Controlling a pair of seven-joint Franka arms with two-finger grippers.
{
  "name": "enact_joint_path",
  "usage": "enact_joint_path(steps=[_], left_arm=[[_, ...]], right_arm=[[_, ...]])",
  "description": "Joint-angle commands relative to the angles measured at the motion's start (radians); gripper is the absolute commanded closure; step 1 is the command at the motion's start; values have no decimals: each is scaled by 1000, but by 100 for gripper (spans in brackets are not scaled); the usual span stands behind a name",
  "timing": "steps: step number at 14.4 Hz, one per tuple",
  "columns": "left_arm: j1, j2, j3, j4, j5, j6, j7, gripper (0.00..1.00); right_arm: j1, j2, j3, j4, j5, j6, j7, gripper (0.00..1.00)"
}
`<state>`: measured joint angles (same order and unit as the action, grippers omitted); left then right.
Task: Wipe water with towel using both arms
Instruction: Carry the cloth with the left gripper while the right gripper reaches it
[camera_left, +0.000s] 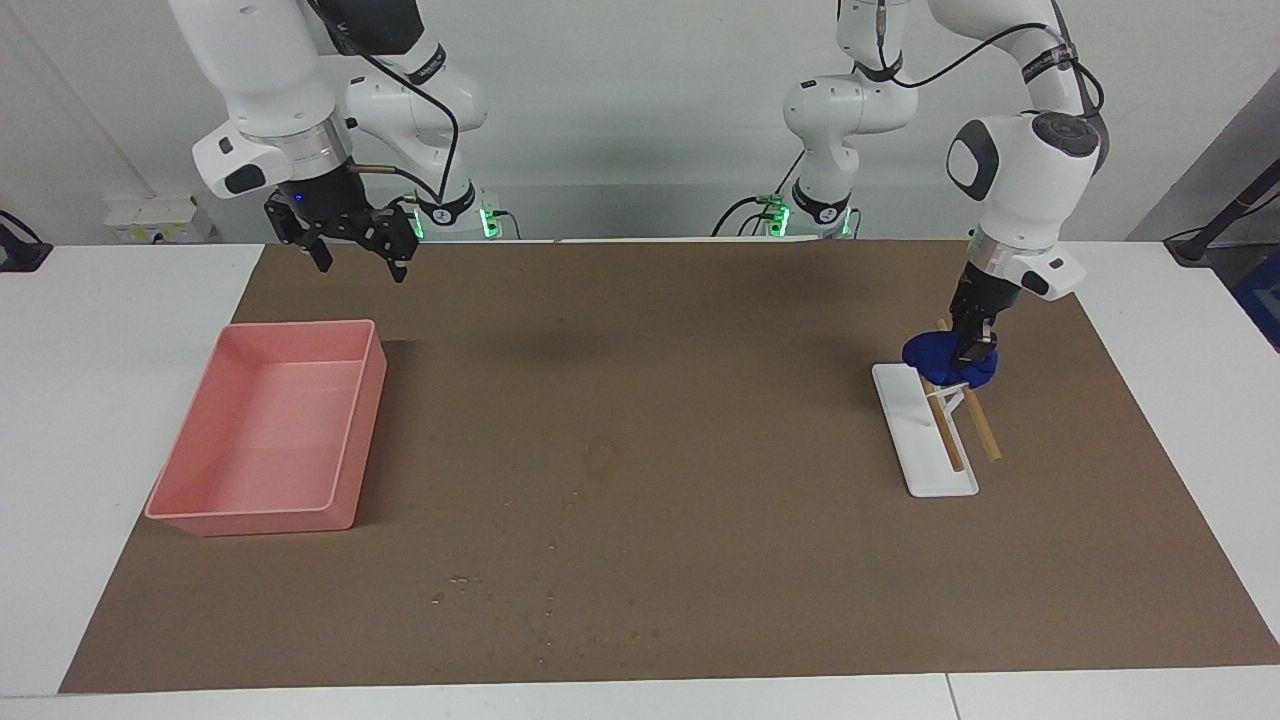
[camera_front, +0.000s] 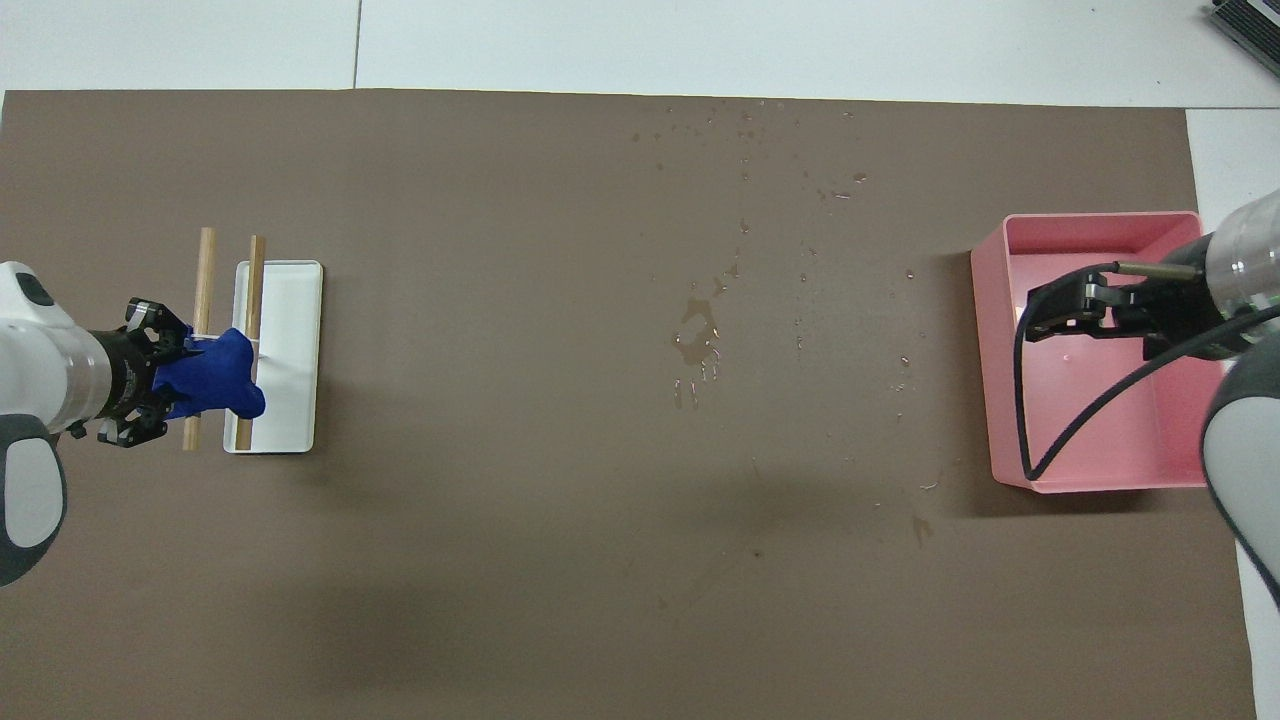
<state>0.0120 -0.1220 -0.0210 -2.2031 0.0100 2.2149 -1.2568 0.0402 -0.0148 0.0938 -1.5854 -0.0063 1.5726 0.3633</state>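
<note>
Left gripper (camera_left: 972, 347) is clamped on the towel (camera_left: 943, 356), and we see it holding the blue wad over the rack (camera_left: 958, 415) of wooden rods and the robot-side end of the white tray (camera_left: 915, 440). Right gripper (camera_left: 355, 243) hangs with fingers spread over the mat (camera_left: 640, 470), the pink bin (camera_left: 265, 430) below it. Water (camera_front: 698, 340) lies mid-mat, well apart from both.

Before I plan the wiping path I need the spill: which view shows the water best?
The overhead view: the water shows as a glinting puddle with scattered drops mid-mat. The facing view gives only a faint stain.
</note>
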Motion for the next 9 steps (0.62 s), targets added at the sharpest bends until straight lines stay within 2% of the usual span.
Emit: enact_joint_path(steps=[1,3,5,9], left_arm=[[-50,80,6,184,-63,-185,-24,100],[-63,87,4,238,-129,-242,-68,100],[-118,76,1,255,-157,-245,-169,100],[-245,65,-17,293,-225,-230,-513,100]], right_arm=[[-2,-11,17,-1,57,18,101,1],[10,-11,40,7,94,39,184,1],[35,-10,40,8,123,52,265,1],[72,7,53,12,282,116,549,2]])
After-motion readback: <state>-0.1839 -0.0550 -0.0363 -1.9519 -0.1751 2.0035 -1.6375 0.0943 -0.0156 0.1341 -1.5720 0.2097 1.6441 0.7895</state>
